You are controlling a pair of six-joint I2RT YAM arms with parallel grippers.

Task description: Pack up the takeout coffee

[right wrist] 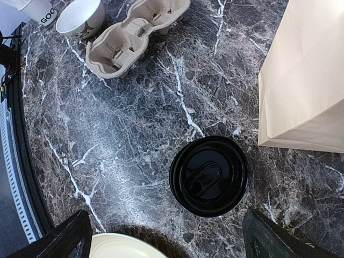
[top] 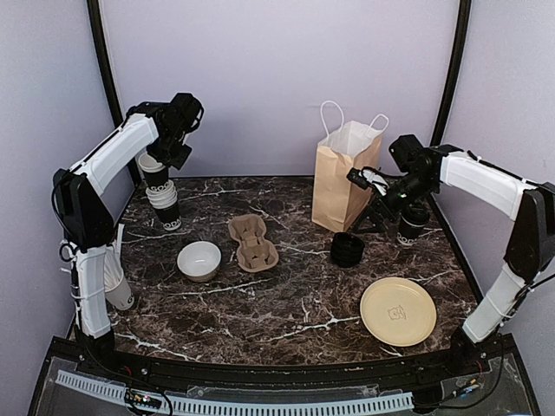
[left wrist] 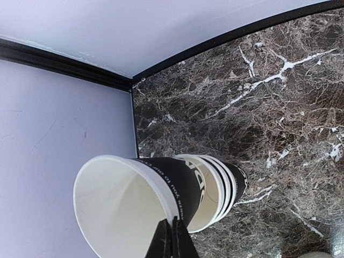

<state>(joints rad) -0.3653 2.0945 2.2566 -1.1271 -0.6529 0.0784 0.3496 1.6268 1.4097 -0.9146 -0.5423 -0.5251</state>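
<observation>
Left hand (left wrist: 173, 237) pinching cup (left wrist: 115, 207), wall (left wrist: 54, 118) close

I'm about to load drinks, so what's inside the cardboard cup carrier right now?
Both wells of the cardboard cup carrier show only bare pulp; no cup sits in either. The table under it is bare.

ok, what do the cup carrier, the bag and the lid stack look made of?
The cup carrier looks like molded pulp: matte grey-tan, with a rough fibrous surface. The bag looks like kraft paper: matte brown, with sharp fold creases. The lid stack is likely plastic: glossy black, with crisp molded ridges and bright reflections.
</observation>
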